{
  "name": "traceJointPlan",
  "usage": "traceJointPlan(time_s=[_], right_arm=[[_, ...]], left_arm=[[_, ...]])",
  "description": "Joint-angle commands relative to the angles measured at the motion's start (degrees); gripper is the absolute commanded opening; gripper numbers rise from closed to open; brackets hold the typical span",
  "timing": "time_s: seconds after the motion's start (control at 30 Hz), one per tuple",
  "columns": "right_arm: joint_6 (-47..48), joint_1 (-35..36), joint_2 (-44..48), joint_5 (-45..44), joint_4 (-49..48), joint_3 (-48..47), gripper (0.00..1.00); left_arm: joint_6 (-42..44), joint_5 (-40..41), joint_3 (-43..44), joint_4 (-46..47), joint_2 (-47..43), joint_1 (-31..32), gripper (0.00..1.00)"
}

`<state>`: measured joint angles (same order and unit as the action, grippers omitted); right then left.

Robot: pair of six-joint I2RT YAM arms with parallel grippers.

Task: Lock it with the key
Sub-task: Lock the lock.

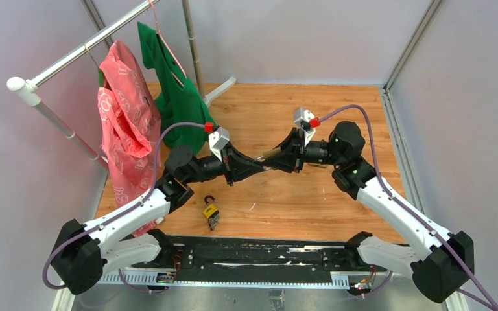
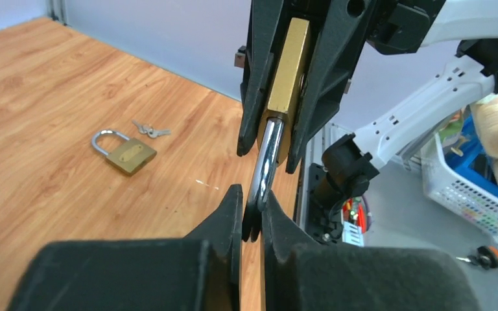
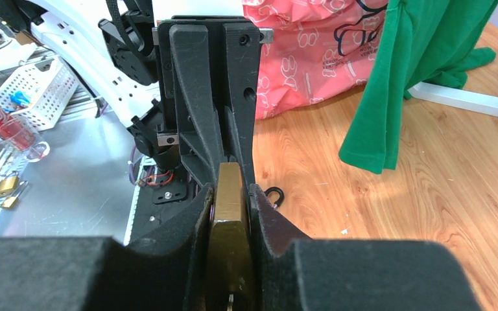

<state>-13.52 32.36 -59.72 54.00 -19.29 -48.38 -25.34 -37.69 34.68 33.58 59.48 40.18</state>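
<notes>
A brass padlock (image 2: 290,61) is held in mid-air between my two grippers above the table's middle (image 1: 267,162). My right gripper (image 3: 232,197) is shut on its brass body (image 3: 228,214). My left gripper (image 2: 253,217) is shut on its silver shackle (image 2: 267,155). In the top view the left gripper (image 1: 258,166) and the right gripper (image 1: 275,159) meet tip to tip. A small bunch of keys (image 2: 150,129) lies on the wooden table beside a second brass padlock (image 2: 127,154), apart from both grippers.
A yellow padlock with a black shackle (image 1: 211,212) lies on the table near the front. A clothes rack (image 1: 52,65) with a pink garment (image 1: 124,123) and a green garment (image 1: 176,91) stands at the back left. A white basket (image 2: 473,175) sits off the table.
</notes>
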Motion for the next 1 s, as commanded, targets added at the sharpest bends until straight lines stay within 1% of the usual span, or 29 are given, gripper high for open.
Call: traceJointPlan(time_s=[0.0, 0.1, 0.13, 0.17, 0.2, 0.27, 0.3, 0.33, 0.43, 0.57, 0.6, 0.63, 0.7, 0.73, 0.77, 0.83, 0.97], right_arm=[[0.40, 1.10, -0.90, -2.40, -4.87, -0.74, 0.00], [0.90, 1.13, -1.34, -1.39, -2.63, -1.56, 0.00], [1.30, 1.13, -1.78, -0.79, -0.32, -2.05, 0.00], [2.07, 1.13, -2.09, -0.46, 2.09, -2.79, 0.05], [3.49, 1.04, -2.26, 0.20, 4.98, -3.61, 0.21], [7.08, 0.73, -2.57, 1.43, 11.96, -5.73, 0.65], [8.81, 0.09, -2.57, 1.48, 15.34, -6.90, 0.77], [10.21, -0.76, -2.40, 1.79, 18.26, -7.91, 0.80], [16.87, -4.24, -1.31, 5.47, 30.58, -12.87, 0.82], [32.18, -7.67, -0.41, 5.83, 55.01, -23.47, 0.83], [38.90, -7.66, -0.78, 5.45, 62.36, -26.97, 0.81], [43.44, -7.66, -1.28, 4.75, 69.02, -29.39, 0.78], [49.02, -7.63, -2.70, 3.35, 79.83, -33.10, 0.72], [49.71, -7.42, -3.06, 2.65, 83.53, -34.24, 0.68], [49.54, -6.92, -3.81, 1.62, 86.15, -34.99, 0.66], [47.05, -4.66, -4.56, -2.42, 86.64, -35.89, 0.63], [44.56, -1.31, -2.97, -7.13, 85.64, -36.18, 0.64]], left_arm=[[-0.65, -2.52, 0.41, 5.09, -1.49, 1.48, 0.00], [-0.97, -1.26, 0.15, 5.22, -2.05, 1.48, 0.00], [-1.04, -0.85, 0.15, 5.14, -2.31, 1.48, 0.00], [-1.16, -0.60, 0.13, 4.86, -2.39, 1.48, 0.00], [-1.52, -0.22, 0.13, 4.54, -2.63, 1.43, 0.00], [-3.37, -0.20, -0.23, 4.81, -3.01, 1.39, 0.00], [-4.35, -0.94, -0.57, 5.54, -3.25, 1.39, 0.00], [-4.59, -1.50, -0.78, 6.16, -3.44, 1.39, 0.00], [-1.10, -3.71, -1.47, 6.47, -4.24, 1.39, 0.00], [4.61, -7.42, -1.56, 4.42, -5.20, 1.39, 0.00], [5.90, -8.39, -1.66, 4.31, -5.17, 1.39, 0.00], [7.42, -9.04, -1.78, 4.00, -5.23, 1.39, 0.00], [10.36, -8.93, -1.62, 1.66, -5.33, 1.39, 0.00], [11.22, -8.99, -1.55, 0.65, -5.34, 1.40, 0.00], [11.82, -9.33, -1.61, 0.17, -5.36, 1.39, 0.00], [12.64, -10.18, -1.72, 0.07, -5.34, 1.39, 0.00], [12.77, -10.21, -1.77, -0.05, -5.09, 1.39, 0.00]])
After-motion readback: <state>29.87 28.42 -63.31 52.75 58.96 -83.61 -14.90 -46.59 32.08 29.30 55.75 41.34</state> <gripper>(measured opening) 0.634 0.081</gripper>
